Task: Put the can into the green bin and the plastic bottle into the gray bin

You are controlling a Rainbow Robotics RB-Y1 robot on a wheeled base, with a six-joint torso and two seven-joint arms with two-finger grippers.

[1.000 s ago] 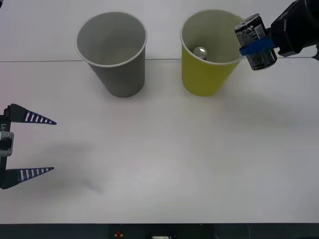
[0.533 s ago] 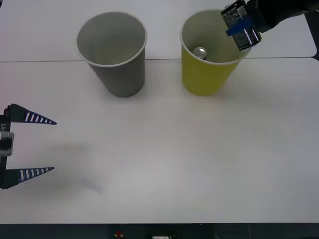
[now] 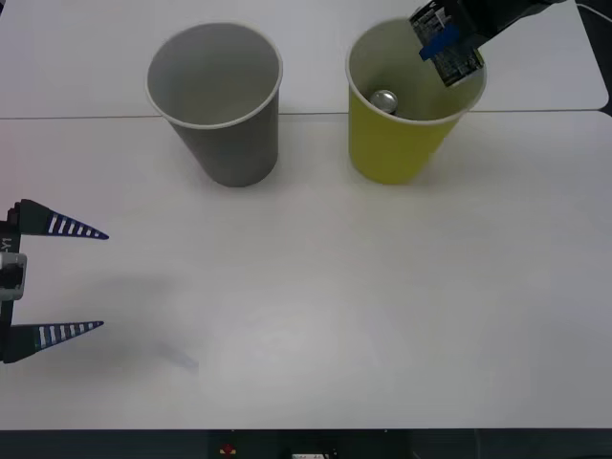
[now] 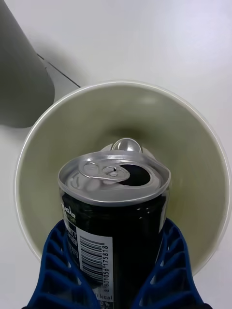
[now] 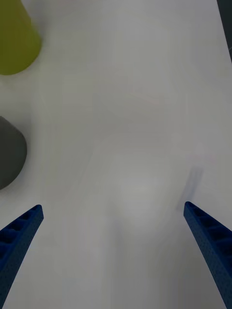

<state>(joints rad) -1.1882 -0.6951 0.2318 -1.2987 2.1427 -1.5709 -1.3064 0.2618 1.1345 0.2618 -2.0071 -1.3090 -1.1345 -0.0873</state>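
My right gripper (image 3: 448, 43) is shut on a dark can (image 3: 446, 40) with white print and holds it over the right part of the green bin (image 3: 397, 143) mouth. In the right wrist view the can (image 4: 113, 212) sits between my blue fingers (image 4: 58, 270), silver top and open pull tab showing, above the bin's pale inside (image 4: 193, 159). Another silver can top (image 3: 383, 99) lies at the bottom of the green bin. The gray bin (image 3: 220, 143) stands to its left. My left gripper (image 3: 72, 279) is open near the table's left edge. The plastic bottle is out of view.
A seam between two white tabletops (image 3: 535, 111) runs behind the bins. The wide white table surface (image 3: 325, 287) lies in front of the bins. In the left wrist view the green bin (image 5: 14, 43) and gray bin (image 5: 9, 152) show at one side.
My right gripper has carried the can to the left, from beside the green bin's right rim to above its mouth. The left arm has not moved.
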